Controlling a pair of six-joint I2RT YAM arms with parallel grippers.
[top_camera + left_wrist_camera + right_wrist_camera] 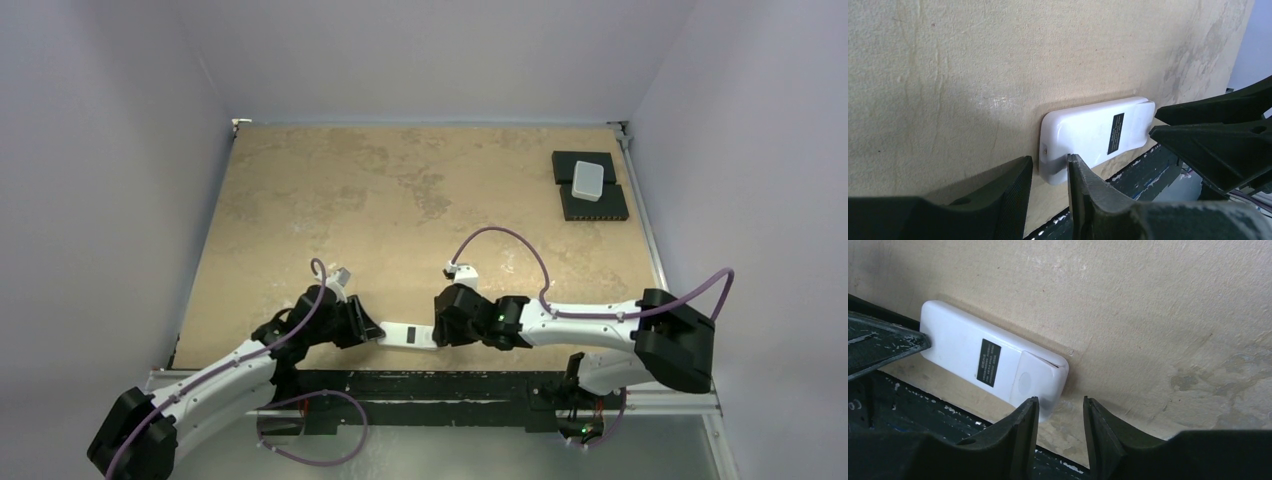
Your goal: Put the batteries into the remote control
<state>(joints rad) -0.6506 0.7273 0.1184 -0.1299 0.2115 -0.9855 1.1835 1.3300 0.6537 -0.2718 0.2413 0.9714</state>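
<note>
Remote control (408,334) back-up at near edge of table (400,200).
Lay flanked by left gripper (1049,160) and right gripper (1061,401), both part-open at opposite ends, corners between fingers; clamped by neither.

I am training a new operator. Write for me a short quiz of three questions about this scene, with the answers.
1. True or false: the remote control lies with its red button panel facing up.
2. Where does the white box stand? A: on the black pads, far right. B: at the left arm's base. C: on the remote control.
3. Fill in: the left hand is at one end of the remote control, the right hand at the ____ end.
Key: 1 false, the plain white back faces up; 2 A; 3 opposite.
</note>
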